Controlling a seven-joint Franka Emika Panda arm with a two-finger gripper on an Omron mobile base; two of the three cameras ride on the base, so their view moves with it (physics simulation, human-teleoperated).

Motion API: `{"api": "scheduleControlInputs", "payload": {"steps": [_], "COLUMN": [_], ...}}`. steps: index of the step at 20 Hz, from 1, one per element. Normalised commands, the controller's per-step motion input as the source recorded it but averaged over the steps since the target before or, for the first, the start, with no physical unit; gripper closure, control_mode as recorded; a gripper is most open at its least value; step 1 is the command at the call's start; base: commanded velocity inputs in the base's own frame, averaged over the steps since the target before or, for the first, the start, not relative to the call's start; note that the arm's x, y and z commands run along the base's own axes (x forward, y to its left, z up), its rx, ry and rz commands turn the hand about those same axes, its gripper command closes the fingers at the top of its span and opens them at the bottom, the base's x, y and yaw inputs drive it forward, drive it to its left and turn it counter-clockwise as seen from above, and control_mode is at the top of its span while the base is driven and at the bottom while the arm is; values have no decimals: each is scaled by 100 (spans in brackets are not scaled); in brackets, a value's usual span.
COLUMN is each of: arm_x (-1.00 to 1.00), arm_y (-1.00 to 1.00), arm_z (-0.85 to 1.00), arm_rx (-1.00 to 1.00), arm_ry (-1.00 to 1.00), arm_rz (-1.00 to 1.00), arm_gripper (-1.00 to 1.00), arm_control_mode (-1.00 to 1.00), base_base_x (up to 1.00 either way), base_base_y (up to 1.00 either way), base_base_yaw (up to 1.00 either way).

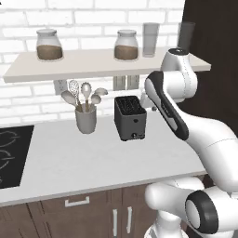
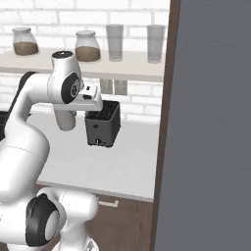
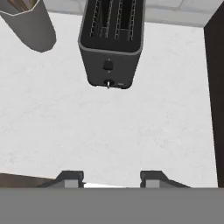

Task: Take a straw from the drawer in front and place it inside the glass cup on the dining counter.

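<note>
Your white arm point(image 1: 186, 116) rises over the white surface point(image 1: 93, 158) beneath a brick wall, its hand poised above the worktop rather than down at the cabinet fronts. Along the shelf point(image 1: 93, 62) stand two brown-filled jars and two tall grey-tinted tumblers point(image 1: 150, 39); these are not your target cup. On the surface sit a black toaster point(image 1: 130, 117) and, beside it, a grey utensil holder point(image 1: 86, 119) with spoons.

Below the worktop edge runs the dark brown drawer point(image 1: 76, 204), front closed, with a pale handle. The straw, by the task's wording, lies inside it, hidden from you for now; neither it nor the glass cup can be made out here.

In the hand view your gripper point(image 3: 111, 177) hangs with its two dark fingertips apart and nothing between them, looking down on the toaster and bare surface.

Expect the straw to be featherlight, thin and slick, likely to roll or flex. You would do best to pinch it gently near mid-length, across its width, so it hangs balanced.
</note>
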Motion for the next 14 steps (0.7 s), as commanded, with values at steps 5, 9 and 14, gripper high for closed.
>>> {"api": "scheduleControlInputs", "payload": {"steps": [5,9,14], "arm_x": [0,0,0], "arm_y": [0,0,0], "arm_z": [0,0,0], "arm_rx": [0,0,0], "arm_ry": [0,0,0], "arm_rz": [0,0,0], "arm_gripper": [-100,-100,-100], "arm_control_mode": [100,100,100], "base_base_x": [-4,-66,-40], "base_base_y": [0,25,50], "base_base_yaw": [0,-15,-33]}}
